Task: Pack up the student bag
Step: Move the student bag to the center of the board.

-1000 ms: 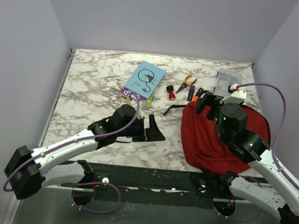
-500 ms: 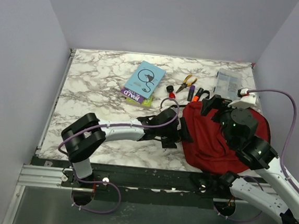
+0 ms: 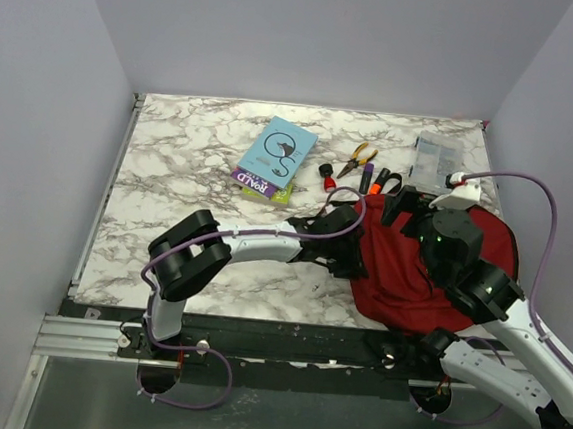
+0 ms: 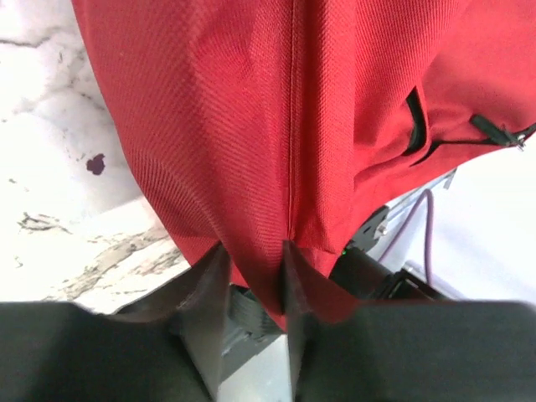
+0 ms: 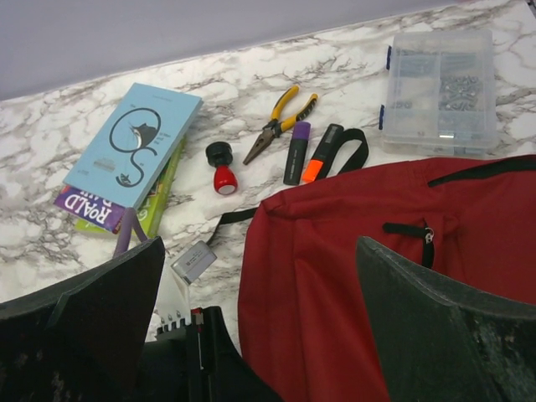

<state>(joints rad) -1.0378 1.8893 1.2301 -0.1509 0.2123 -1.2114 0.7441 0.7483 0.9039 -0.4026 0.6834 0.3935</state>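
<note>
A fold of the large dark red fabric student bag (image 4: pixel 293 126) is clamped by the left fingers (image 4: pixel 205 310); the right fingers (image 5: pixel 435 335) are spread apart. It should be lifted slowly, lest the fabric slip.

Dark red fabric bag (image 3: pixel 392 274) lies slumped on the right near part of the marble table (image 3: pixel 170 164), black zippers on its upper face, a black strap trailing from its far edge, its left edge pinched in the left gripper (image 4: pixel 251 260).
</note>
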